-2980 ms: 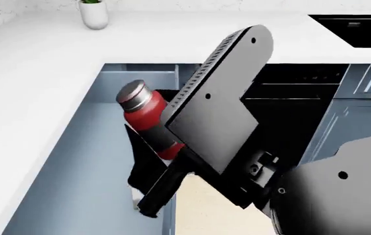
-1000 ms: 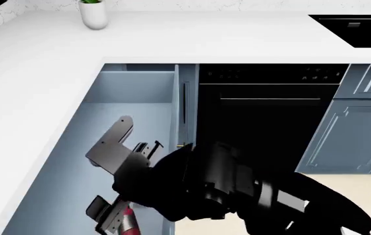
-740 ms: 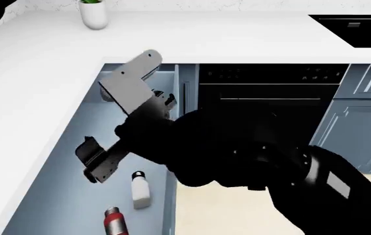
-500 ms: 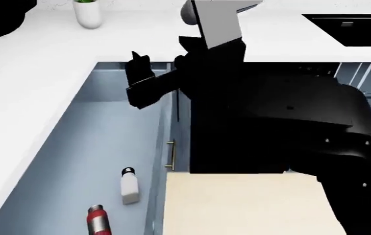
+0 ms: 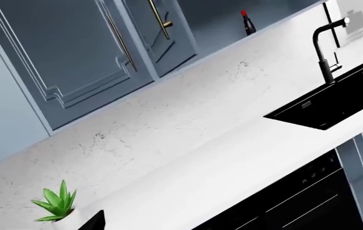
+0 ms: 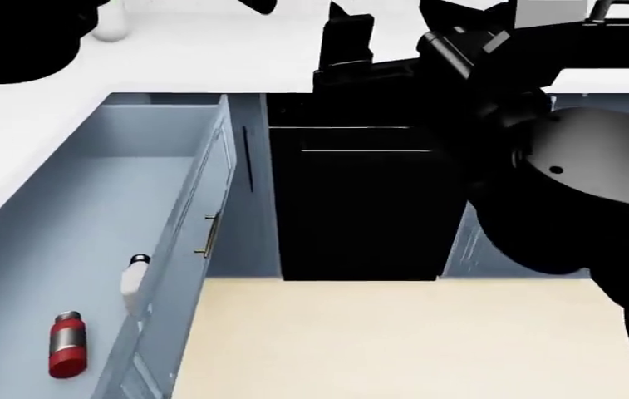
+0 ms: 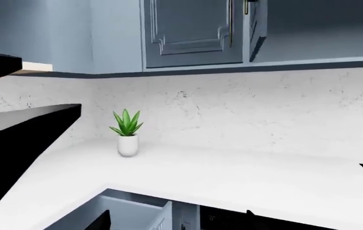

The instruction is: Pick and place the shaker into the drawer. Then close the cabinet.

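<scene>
The red shaker lies on its side on the floor of the pale blue-grey drawer, at its near end. The drawer stands pulled far out of the cabinet; its far end shows in the right wrist view. My right gripper is raised high over the counter edge by the oven, far from the shaker, open and empty; its fingertips stand wide apart. My left gripper is up over the counter, with one fingertip showing and nothing held.
A white bottle with a dark cap lies in the drawer beside its right wall. The black oven front is right of the drawer. The white counter carries a potted plant and a black sink with tap.
The shaker, held three seconds ago, was lowered into the drawer and let go. The right arm has since risen out of the drawer to counter height, and the head view has shifted.
</scene>
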Motion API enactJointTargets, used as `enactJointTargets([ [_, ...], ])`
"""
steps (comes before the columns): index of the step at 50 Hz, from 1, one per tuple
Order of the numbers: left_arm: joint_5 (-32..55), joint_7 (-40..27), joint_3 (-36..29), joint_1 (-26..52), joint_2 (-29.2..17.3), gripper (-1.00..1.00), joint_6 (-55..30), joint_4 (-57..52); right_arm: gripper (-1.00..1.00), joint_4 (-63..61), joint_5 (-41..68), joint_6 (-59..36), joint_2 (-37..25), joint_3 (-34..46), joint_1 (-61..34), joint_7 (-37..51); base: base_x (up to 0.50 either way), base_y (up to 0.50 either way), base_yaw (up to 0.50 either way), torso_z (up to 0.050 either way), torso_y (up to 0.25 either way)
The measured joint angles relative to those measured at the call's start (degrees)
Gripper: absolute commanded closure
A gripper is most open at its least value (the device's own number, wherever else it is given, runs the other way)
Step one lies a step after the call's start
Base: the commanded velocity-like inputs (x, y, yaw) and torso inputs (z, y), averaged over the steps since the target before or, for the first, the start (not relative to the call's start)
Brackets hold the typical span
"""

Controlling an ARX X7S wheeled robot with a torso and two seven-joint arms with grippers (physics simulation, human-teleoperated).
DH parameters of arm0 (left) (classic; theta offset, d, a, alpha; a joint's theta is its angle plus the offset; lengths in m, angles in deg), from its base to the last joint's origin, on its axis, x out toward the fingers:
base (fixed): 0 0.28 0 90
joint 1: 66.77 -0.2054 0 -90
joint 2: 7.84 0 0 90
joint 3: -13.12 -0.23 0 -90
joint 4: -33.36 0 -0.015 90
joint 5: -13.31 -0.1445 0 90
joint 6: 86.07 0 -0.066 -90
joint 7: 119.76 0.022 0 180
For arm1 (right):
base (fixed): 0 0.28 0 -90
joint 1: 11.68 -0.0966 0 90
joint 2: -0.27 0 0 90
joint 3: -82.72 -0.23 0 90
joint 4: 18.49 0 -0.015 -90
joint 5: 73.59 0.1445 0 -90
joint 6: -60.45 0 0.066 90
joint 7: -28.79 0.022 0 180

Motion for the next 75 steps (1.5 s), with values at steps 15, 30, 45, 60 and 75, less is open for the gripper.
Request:
enactJointTargets([
  [15, 0.28, -0.16, -0.14, -1.89, -0.73, -1.00, 1.30, -0.60, -1.00, -0.29, 0.50, 0.98, -1.12, -1.06, 0.97, 0.10, -0.22, -0.50, 0.00, 0.000, 0.000],
  [30, 0.21, -0.32, -0.58, -3.59, -1.13, -1.00, 2.51, -0.90, -1.00, -0.25, 0.41, 1.52, -2.11, -1.42, 1.89, -0.55, -0.22, -0.50, 0.00, 0.000, 0.000],
  [45, 0.22, -0.96, -0.81, -8.24, -2.00, -1.00, 4.72, -2.28, -1.00, 0.26, -0.43, 2.38, -2.63, -1.41, 3.31, -1.97, -0.02, -0.50, 0.00, 0.000, 0.000],
  [60, -10.48, -2.57, -0.91, -35.45, -6.36, -1.00, 24.01, -8.97, -1.00, 1.28, -14.10, 10.51, -4.11, 2.23, 16.62, -5.51, 0.00, -0.20, 0.00, 0.000, 0.000],
  [75, -35.56, 1.25, -5.76, -71.28, -2.03, -1.00, 66.51, 12.23, -1.00, 22.40, -44.27, 38.38, 0.18, 10.40, 44.70, -7.32, 0.00, 0.00, 0.00, 0.000, 0.000],
])
